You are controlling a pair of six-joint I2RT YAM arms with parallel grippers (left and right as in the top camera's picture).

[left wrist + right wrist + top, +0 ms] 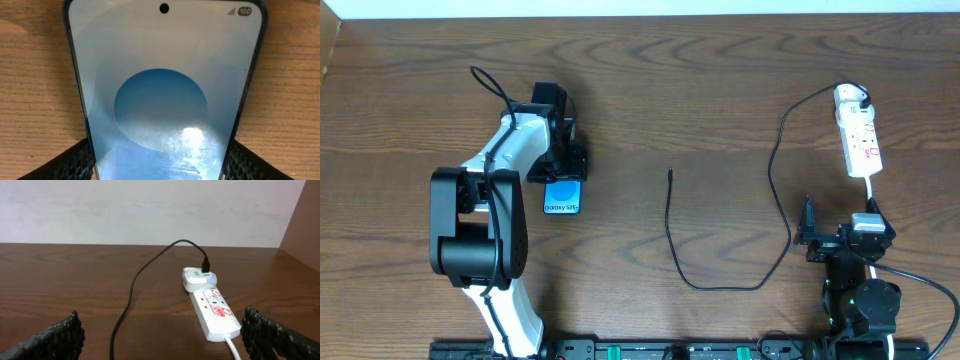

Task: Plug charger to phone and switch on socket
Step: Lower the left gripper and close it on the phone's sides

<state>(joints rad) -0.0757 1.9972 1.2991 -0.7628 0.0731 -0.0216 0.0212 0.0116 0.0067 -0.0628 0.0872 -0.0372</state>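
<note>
Left wrist: left end effector [160,162] tight on glossy phone [165,75]; right end effector [162,336] agape.

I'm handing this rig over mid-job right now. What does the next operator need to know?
Left gripper: jaws shut on the long edges of the slim blue-screen smartphone, at the left of the brown wooden table.
Right gripper: jaws wide open, empty, facing the narrow white power strip.
The thin black charger cable runs from the strip's white adapter; its plug tip lies loose mid-table, apart from the phone.
Done: phone gripped. Left: insert tip, switch on strip; switch state unreadable.
</note>
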